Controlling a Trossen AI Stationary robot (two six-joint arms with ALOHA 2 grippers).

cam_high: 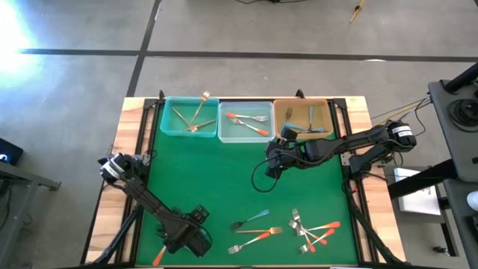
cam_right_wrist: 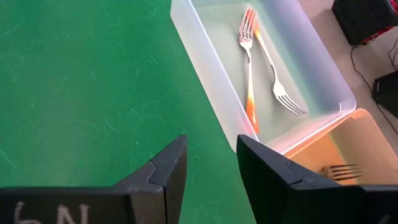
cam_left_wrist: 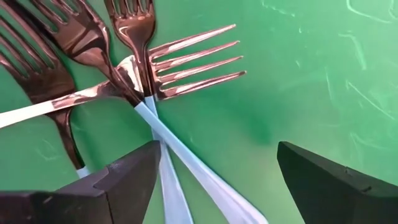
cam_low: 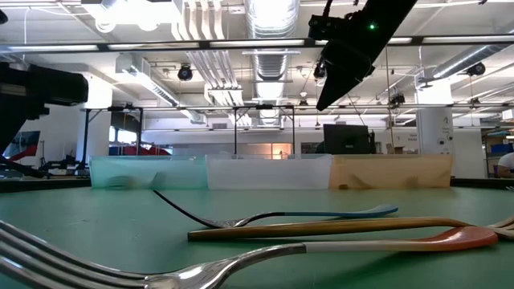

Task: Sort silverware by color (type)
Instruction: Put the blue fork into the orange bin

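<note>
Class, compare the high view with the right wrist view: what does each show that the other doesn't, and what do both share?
Only the high view shows the teal bin, the loose forks on the mat and the left gripper. Only the right wrist view shows the right gripper with its fingers parted and nothing between them. Both show the clear bin with two forks, and the tan bin.

Along your table's far edge three bins [cam_high: 245, 133] stand side by side, touching, each with forks in it. The right gripper [cam_high: 273, 166] hangs just in front of the seam between the middle and right bins. The left gripper [cam_high: 196, 240] sits at the near edge, left of the loose forks [cam_high: 310, 228] scattered near-right.
</note>
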